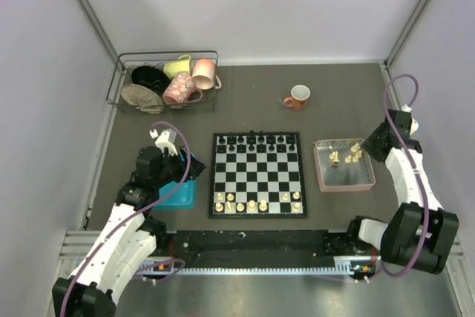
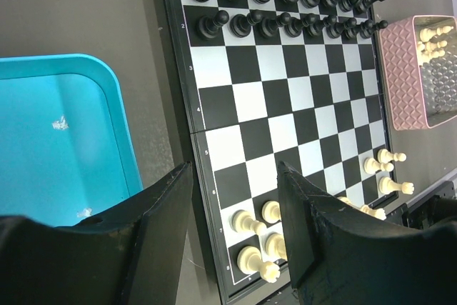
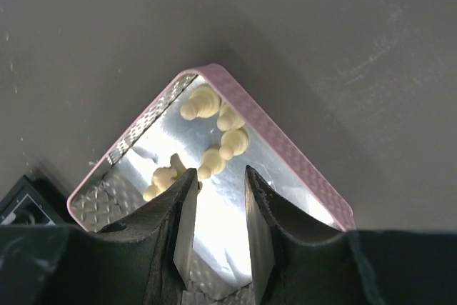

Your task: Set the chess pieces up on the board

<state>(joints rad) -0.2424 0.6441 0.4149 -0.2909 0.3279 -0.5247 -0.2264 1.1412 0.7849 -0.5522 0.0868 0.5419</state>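
Black fingers [image 2: 153, 233] of the left gripper [image 2: 234, 176] fill the foreground of its wrist view; they stand well apart with nothing between them, and past them the blue tray [image 2: 64, 148] shows on one side and the board [image 2: 264, 98] on the other; the right gripper [image 3: 219, 176] hangs over a corner of the pink tray [image 3: 285, 155], its jaws narrowly parted over bare tray floor, clasping nothing; several cream chess pieces [image 3: 227, 144] lie loose in that tray, one just beside a fingertip; others stand on the board's two nearest rows, with gaps among them; black figures [image 2: 285, 23] fill the two far rows.
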